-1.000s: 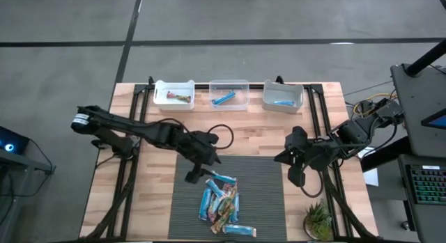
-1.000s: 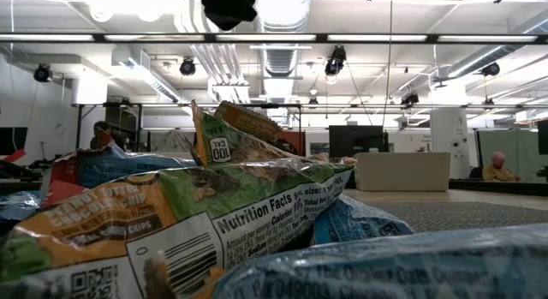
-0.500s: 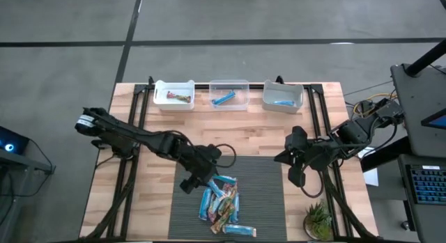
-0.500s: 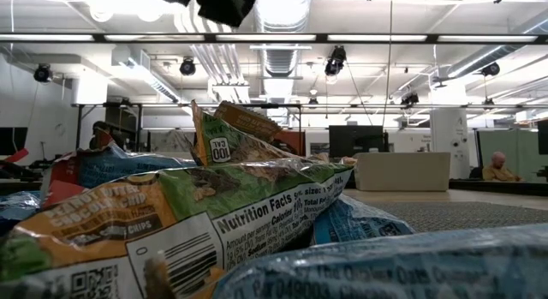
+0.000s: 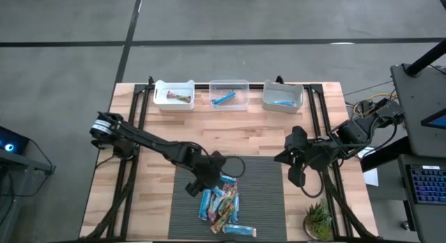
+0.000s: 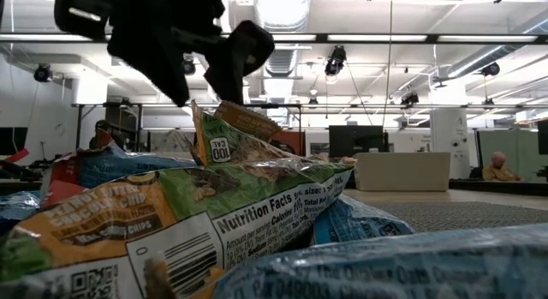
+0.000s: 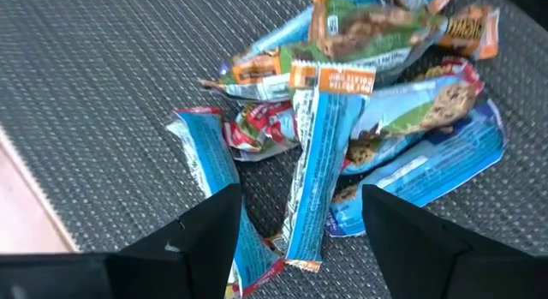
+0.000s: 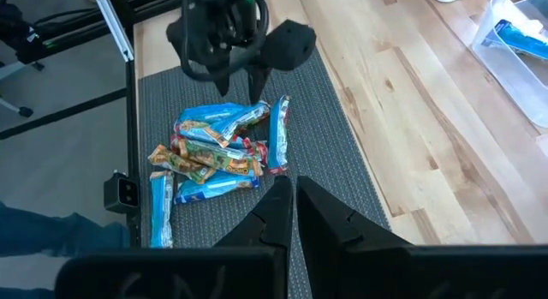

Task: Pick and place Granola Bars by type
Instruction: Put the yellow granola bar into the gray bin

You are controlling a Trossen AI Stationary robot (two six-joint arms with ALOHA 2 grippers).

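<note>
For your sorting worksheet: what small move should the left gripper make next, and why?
Probably lower straight down and close on the light blue bar. The left gripper is open, hovering over the pile with that bar lying on top between its fingers. The right gripper waits shut beside the mat.

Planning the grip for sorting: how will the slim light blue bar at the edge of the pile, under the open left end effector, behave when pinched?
The light blue bar looks flat, so probably no rolling. Its crinkled foil likely makes it slippery and slightly bendy. Lying against the pile, it may drag neighbours.
</note>
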